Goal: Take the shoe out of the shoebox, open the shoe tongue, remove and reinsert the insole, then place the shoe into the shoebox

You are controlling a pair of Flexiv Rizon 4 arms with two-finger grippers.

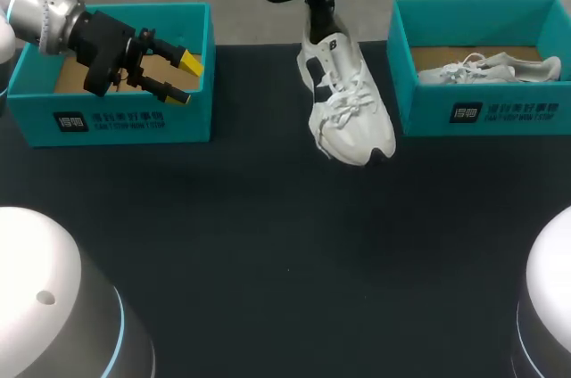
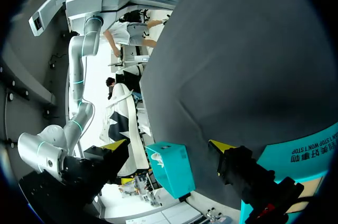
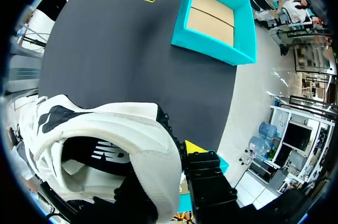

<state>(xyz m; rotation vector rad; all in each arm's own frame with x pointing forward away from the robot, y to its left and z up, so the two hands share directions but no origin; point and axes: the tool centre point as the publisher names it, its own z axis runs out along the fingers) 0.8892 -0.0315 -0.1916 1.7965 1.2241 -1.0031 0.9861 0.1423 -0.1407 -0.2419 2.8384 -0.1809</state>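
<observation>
White shoe (image 1: 343, 97), heel pinched in right pincer (image 1: 321, 20), left pincer (image 1: 185, 79) spread over left shoebox (image 1: 125, 115)

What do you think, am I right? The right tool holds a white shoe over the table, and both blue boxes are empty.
Not quite. Only the left box is empty; the right box has another white shoe in it, as the head view shows. The rest is right.
</observation>
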